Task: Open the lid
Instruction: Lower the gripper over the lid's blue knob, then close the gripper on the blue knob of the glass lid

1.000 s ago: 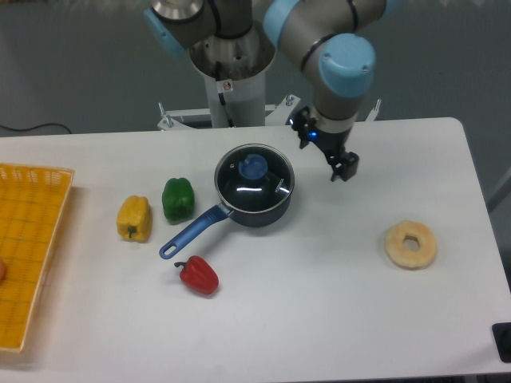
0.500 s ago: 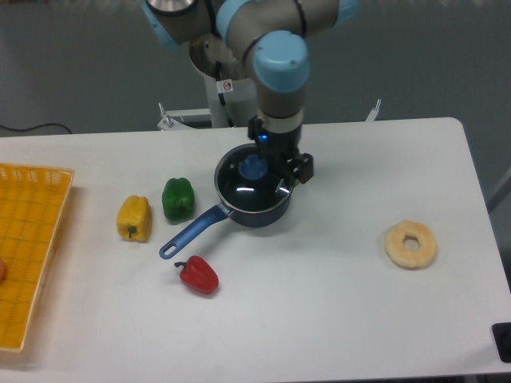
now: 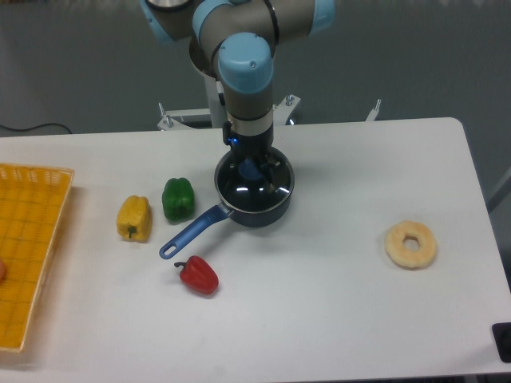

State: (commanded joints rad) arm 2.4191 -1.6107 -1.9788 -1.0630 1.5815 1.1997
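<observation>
Fixed camera: the lid sits closed on the saucepan, mid-desk. The end effector hangs directly over the blue knob; it is fully open, nothing visibly gripped. Recommendation: centre on knob, descend, clamp firmly, lift vertically.

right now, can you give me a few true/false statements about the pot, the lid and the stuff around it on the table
1. The lid sits on the saucepan. True.
2. The gripper is over the doughnut. False: it hangs over the lid's blue knob; the doughnut lies far off, near the table's other side.
3. The red pepper lies inside the yellow basket. False: it lies on the table, near the end of the saucepan's handle; the yellow basket stands apart.
4. The green pepper stands between the yellow pepper and the saucepan. True.
</observation>
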